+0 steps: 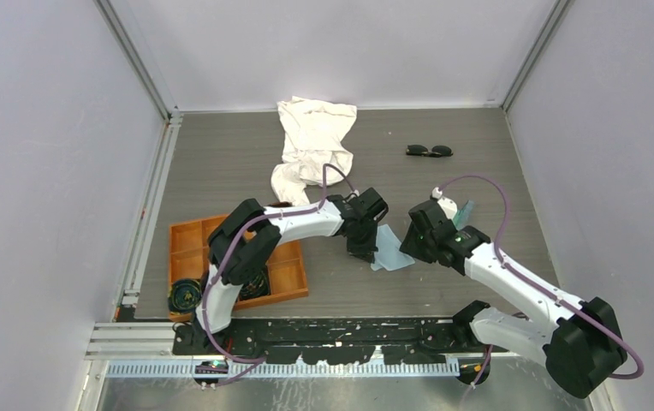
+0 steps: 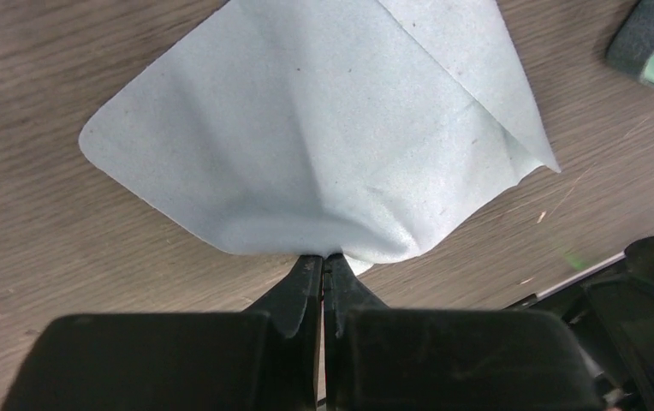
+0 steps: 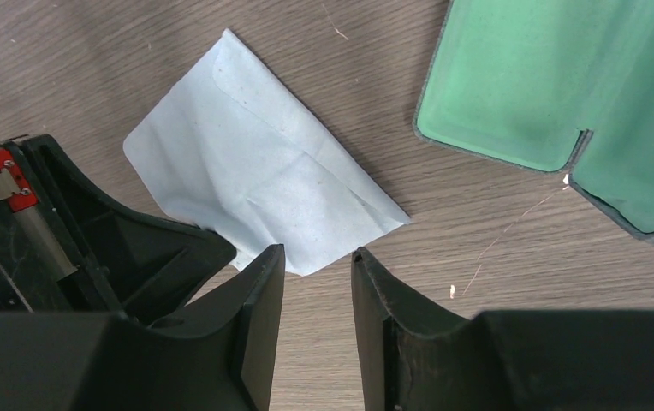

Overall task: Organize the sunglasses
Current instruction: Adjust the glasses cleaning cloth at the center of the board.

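Observation:
The black sunglasses (image 1: 429, 151) lie folded on the table at the far right, apart from both arms. My left gripper (image 1: 368, 250) is shut on the near edge of a small light-blue wiping cloth (image 2: 306, 145), which lies mostly flat on the table (image 1: 221, 163). My right gripper (image 3: 318, 257) is open and empty, its fingertips just short of a corner of that cloth (image 3: 264, 180). The open grey-blue glasses case (image 3: 520, 77) with its mint-green lining lies just beyond the right gripper; its corner shows in the left wrist view (image 2: 653, 43).
A large white cloth (image 1: 311, 145) lies crumpled at the far middle. An orange tray (image 1: 188, 240) with black coiled bundles (image 1: 187, 294) stands at the near left, under the left arm. The two grippers are close together at the table's middle.

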Robot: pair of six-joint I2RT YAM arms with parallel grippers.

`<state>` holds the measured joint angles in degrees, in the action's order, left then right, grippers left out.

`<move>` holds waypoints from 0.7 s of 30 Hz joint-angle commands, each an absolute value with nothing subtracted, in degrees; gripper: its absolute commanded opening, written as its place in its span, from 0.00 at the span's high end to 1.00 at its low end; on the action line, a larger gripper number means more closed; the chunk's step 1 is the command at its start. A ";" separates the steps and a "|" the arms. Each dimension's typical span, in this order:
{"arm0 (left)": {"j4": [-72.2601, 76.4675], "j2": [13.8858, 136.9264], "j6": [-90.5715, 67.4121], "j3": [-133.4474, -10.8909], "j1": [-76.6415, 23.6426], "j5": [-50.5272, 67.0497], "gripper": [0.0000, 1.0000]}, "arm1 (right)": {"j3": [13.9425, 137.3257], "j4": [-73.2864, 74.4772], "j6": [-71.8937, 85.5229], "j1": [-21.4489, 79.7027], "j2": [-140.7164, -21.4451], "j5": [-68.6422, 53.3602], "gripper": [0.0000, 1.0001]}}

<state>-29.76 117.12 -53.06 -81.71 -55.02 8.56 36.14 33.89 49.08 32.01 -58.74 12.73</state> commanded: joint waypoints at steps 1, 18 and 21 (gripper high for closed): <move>-35.46 119.54 -43.06 -85.86 -53.75 7.87 1.00 | 35.15 32.51 49.58 31.78 -58.59 13.25 0.60; -46.30 109.57 -28.91 -78.97 -49.40 17.88 0.78 | 37.90 24.58 49.41 31.88 -66.06 7.25 0.64; -47.80 108.70 -29.37 -80.05 -49.08 17.16 0.70 | 38.45 24.41 49.58 31.95 -66.42 6.51 0.65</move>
<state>-43.64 112.57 -31.24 -78.32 -49.32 15.90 35.53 27.16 49.30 32.01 -66.17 7.94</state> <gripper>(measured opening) 0.278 0.355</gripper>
